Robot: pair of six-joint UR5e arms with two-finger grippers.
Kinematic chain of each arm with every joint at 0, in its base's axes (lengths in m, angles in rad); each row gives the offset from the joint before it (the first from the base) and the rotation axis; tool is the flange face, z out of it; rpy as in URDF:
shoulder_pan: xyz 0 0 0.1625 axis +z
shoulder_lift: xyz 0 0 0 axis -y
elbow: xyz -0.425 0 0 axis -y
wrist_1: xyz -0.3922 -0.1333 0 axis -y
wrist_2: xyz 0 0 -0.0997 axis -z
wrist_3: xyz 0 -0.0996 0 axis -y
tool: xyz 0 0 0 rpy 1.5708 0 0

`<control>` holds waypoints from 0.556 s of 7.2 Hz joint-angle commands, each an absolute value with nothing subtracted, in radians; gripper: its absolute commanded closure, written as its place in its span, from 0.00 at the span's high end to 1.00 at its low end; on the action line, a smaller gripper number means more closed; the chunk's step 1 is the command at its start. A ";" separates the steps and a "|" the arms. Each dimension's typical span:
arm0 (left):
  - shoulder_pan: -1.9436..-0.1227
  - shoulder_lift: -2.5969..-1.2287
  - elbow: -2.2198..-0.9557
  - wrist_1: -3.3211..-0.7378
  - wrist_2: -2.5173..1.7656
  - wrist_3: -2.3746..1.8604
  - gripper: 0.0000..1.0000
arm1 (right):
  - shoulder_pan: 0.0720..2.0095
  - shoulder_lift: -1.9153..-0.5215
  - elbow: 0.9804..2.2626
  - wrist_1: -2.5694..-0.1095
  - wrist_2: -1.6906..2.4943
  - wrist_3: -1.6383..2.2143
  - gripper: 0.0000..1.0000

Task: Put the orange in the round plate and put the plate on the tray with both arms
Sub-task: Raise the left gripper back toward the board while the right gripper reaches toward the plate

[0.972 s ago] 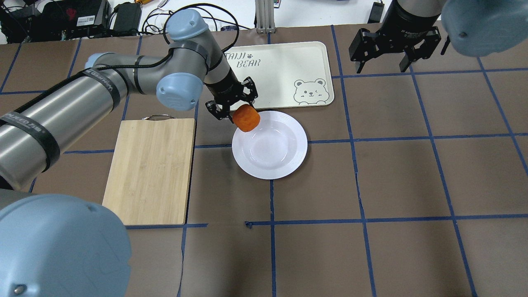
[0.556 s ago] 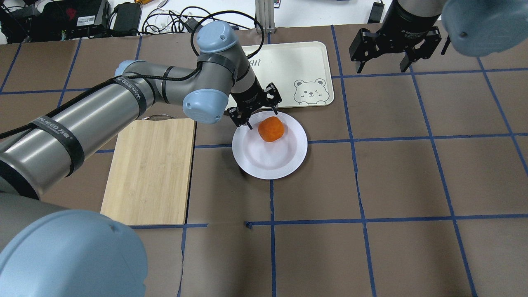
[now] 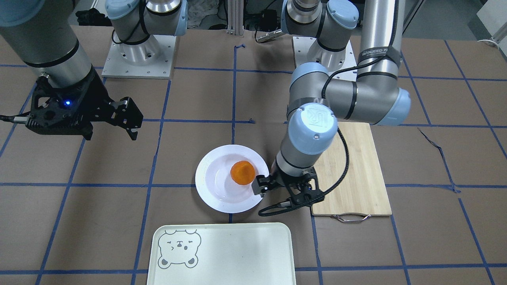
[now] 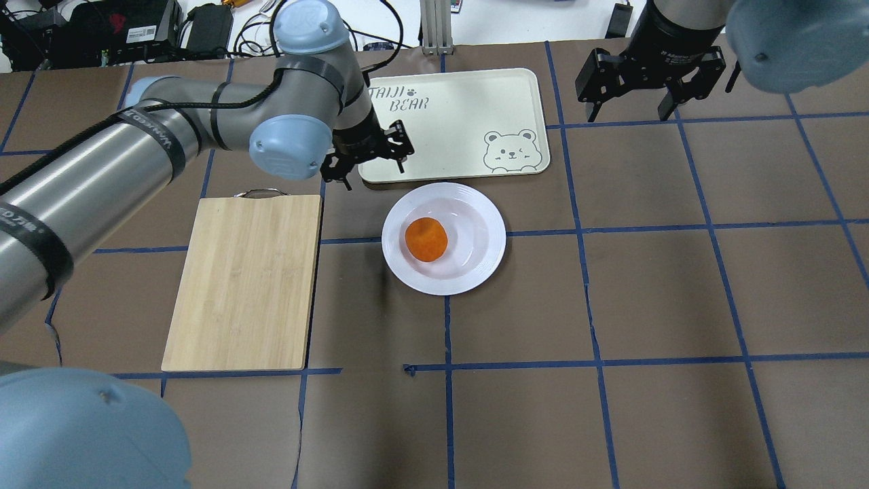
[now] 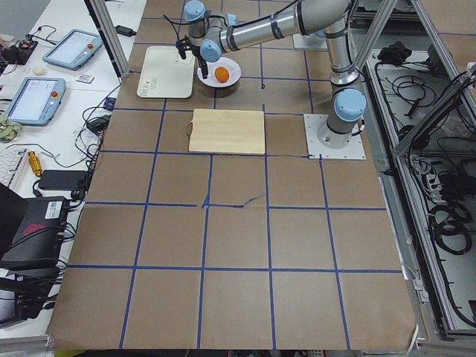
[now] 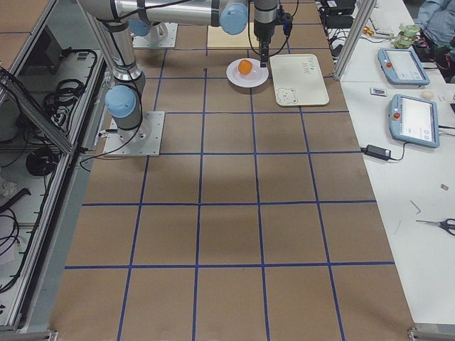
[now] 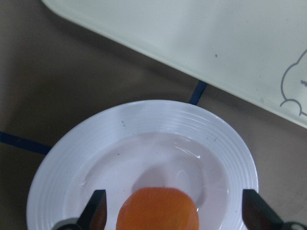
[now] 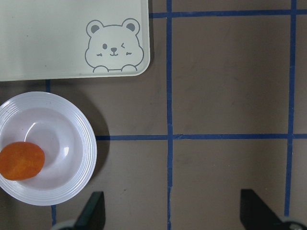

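The orange (image 4: pixel 426 239) lay in the plate (image 4: pixel 487 219), in the sunken centre, a little toward the board (image 4: pixel 244 285) side. The plate stood on the table (image 4: pixel 611 305), just beside the long edge of the tray (image 4: pixel 468 102) but not touching it. The tray held nothing. The left gripper (image 4: pixel 370 170) hung above the table off the tray's corner, near the plate's rim. Its fingers (image 7: pixel 97 211) were spread wide and gripped nothing – the orange lay clear of them. The right gripper (image 4: pixel 628 109) hovered well apart, past the tray's bear end, fingers (image 8: pixel 94 211) also wide and empty.
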State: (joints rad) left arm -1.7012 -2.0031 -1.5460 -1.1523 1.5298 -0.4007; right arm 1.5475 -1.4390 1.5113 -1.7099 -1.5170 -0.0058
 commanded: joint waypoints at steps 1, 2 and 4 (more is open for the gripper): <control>-1.573 -1.912 -1.529 -1.253 1.590 -0.308 1.00 | 1.543 -1.369 1.554 -1.783 -1.359 0.006 1.00; -1.556 -1.870 -1.531 -1.352 1.680 -0.308 1.00 | 1.543 -1.338 1.613 -1.872 -1.330 0.008 1.00; -1.468 -1.836 -1.522 -1.335 1.707 -0.307 1.00 | 1.551 -1.318 1.803 -2.106 -1.204 0.037 1.00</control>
